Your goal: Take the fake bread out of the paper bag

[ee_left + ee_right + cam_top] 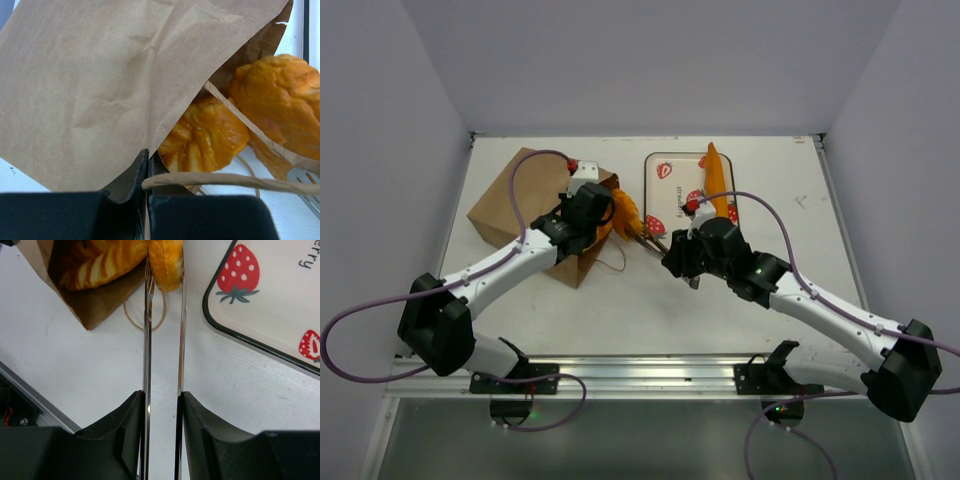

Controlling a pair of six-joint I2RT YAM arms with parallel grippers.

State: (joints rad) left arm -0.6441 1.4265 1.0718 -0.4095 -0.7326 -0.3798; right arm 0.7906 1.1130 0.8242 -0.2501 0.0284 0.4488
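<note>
My left tool [148, 161] was fully closed, its fingers pinching the upper edge of the paper bag [90, 90] right at the mouth. A twisted paper handle [225, 179] lay across just in front of the fingers. The bag lay on its side on the far left of the desk [620, 300], with its mouth turned toward the middle.

Through the opening I could see the fake bread [205, 137]. A braided loaf sat just inside the mouth, and a rounder piece [280, 95] beside it poked out past the bag's rim.

My right tool [162, 405] was closed narrow on a pair of metal tongs [146, 340], squeezing their two arms close together. From the right wrist I saw the tong tips clamped on either side of the rounder piece at the bag's mouth. I could not tell whether that piece was lifted clear of the desk.

A long loaf [717, 175] already lay on the strawberry-print tray [680, 190], along its right side and well apart from the bag. The tray sat on the far middle of the desk, just to the right of the bag's mouth.
</note>
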